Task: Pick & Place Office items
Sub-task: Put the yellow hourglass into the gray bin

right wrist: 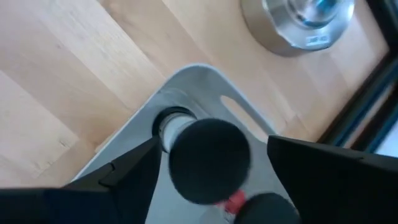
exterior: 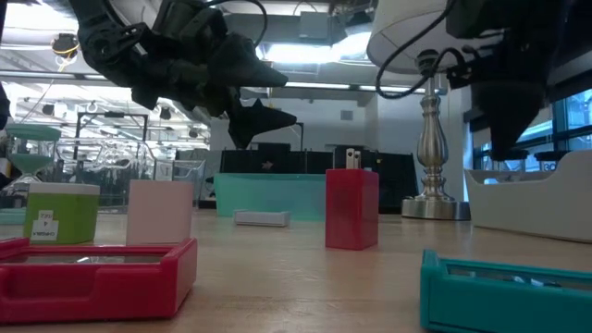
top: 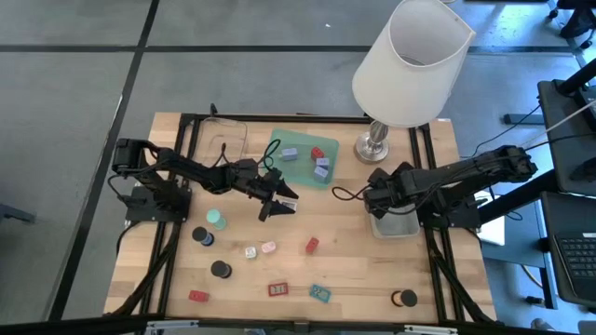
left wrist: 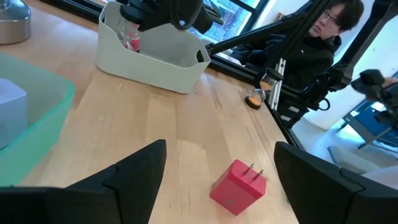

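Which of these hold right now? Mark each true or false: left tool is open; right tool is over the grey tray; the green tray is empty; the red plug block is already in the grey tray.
1. The left tool is open: true.
2. The right tool is over the grey tray: true.
3. The green tray is empty: false, it holds blocks.
4. The red plug block sits in the grey tray: false, it lies on the table.

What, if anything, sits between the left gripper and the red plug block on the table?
Nothing visible does. The left gripper hangs open above the table, and in its wrist view the red plug block lies on bare wood between the fingers. The other pieces lie off to the side.
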Controlling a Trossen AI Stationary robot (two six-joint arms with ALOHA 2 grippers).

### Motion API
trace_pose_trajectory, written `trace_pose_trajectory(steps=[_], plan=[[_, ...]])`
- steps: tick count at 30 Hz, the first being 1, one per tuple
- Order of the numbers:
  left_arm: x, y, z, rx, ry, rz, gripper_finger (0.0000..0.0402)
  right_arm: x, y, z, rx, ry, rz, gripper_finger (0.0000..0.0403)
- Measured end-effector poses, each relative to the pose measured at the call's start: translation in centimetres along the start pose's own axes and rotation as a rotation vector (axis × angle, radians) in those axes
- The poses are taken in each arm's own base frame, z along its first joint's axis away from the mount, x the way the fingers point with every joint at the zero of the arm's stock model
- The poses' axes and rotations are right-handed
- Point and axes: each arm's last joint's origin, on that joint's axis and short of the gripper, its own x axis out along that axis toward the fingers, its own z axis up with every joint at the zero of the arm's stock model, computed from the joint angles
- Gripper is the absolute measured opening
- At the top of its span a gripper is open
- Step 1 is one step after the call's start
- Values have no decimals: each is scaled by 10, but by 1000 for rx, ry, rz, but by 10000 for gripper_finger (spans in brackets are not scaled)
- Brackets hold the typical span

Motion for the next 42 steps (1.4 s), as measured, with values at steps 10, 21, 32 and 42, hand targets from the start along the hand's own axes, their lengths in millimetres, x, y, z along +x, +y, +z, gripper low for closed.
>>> trace_pose_trajectory(steps=[10,21,32,42], plan=[[0,0,0,6,0,0,294,-63,-7,16,117,20,99,293],[0,0,0,15,3,1,294,-101,28,-41,326,298,309,272],[0,1,0,18,-1,2,294,-115,62,-84,556,575,322,272],[-1,4,2,-22,-6,13,294,-111,105,-114,529,617,360,272]])
